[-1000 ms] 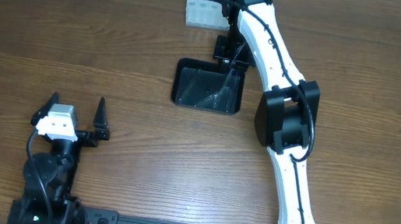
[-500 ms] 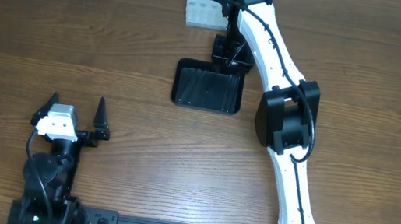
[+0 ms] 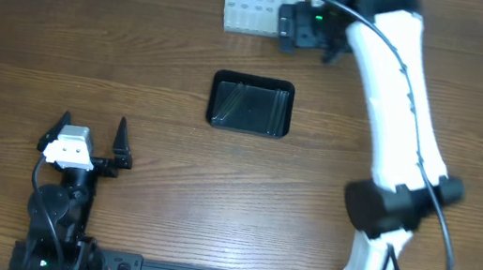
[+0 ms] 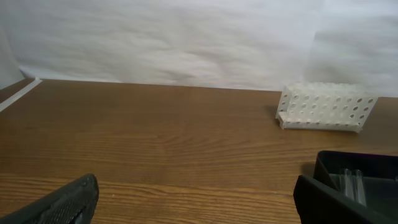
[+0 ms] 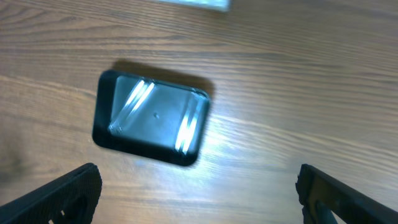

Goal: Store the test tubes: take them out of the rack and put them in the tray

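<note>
We see the right end effector (image 5: pixel 199 186) released and empty above the black tray (image 3: pixel 212 112) at frame centre, with clear tubes (image 3: pixel 232 103) inside. The left end effector (image 3: pixel 93 122) gapes open, lower left.

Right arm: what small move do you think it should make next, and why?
Probably swing the right gripper back to its rest position at the right side. It is open and empty, raised near the tray, where tubes already lie. I can't tell whether the rack holds any more.
</note>
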Robot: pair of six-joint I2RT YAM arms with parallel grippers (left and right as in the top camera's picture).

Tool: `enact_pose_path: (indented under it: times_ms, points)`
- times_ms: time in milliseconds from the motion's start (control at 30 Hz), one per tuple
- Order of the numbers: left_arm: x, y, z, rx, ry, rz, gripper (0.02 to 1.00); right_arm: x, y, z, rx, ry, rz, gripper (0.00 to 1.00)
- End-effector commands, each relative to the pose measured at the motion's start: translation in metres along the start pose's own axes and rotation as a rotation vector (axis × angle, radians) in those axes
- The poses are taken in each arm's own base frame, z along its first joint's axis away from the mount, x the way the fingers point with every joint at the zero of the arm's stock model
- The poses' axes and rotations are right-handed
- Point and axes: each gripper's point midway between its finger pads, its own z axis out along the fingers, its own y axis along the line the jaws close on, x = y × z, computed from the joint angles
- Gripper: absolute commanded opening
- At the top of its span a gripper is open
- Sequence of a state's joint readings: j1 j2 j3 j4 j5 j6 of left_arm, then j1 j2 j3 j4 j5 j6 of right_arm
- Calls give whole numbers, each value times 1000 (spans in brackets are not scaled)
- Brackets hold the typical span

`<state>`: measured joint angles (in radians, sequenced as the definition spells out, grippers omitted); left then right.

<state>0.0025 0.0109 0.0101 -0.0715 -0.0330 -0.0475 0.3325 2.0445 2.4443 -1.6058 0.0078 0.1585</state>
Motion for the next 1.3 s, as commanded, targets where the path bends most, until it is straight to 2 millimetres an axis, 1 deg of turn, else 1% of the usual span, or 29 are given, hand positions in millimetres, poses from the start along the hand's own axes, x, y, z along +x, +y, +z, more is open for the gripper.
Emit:
enact_pose_path:
  times_ms: [33,100,167,267,367,433,500,533,600,667,733,867,933,1033,1200,1300]
  points:
    - [1,0,0,3,-2,14,998,11,-21,-50,49,-75,-40,993]
    - [1,0,0,3,-2,14,998,23,-30,-73,67,-94,-28,991]
    - [1,0,0,3,-2,14,998,30,-36,-92,80,-133,-18,993]
    - [1,0,0,3,-2,14,998,49,-49,-119,105,-177,6,991]
    - [1,0,0,3,-2,14,998,78,-65,-136,145,-191,35,991]
    - [1,0,0,3,-2,14,998,100,-74,-143,162,-205,55,991]
    - [1,0,0,3,-2,14,996,118,-82,-148,181,-236,75,991]
    - [1,0,0,3,-2,14,998,126,-86,-149,190,-269,89,991]
    - [1,0,0,3,-2,14,998,133,-90,-150,192,-340,104,991]
    - [1,0,0,3,-2,14,996,134,-91,-151,192,-439,101,991]
    - [1,0,0,3,-2,14,998,129,-92,-153,205,-554,67,987]
    - [1,0,0,3,-2,14,998,108,-105,-167,313,-836,17,993]
    - [1,0,0,3,-2,14,998,105,-111,-171,368,-933,-2,993]
    - [1,0,0,3,-2,14,996,115,-111,-162,370,-983,-4,991]
    - [1,0,0,3,-2,14,998,142,-112,-140,370,-1005,-2,991]
    - [1,0,0,3,-2,14,996,157,-113,-122,370,-1006,-2,991]
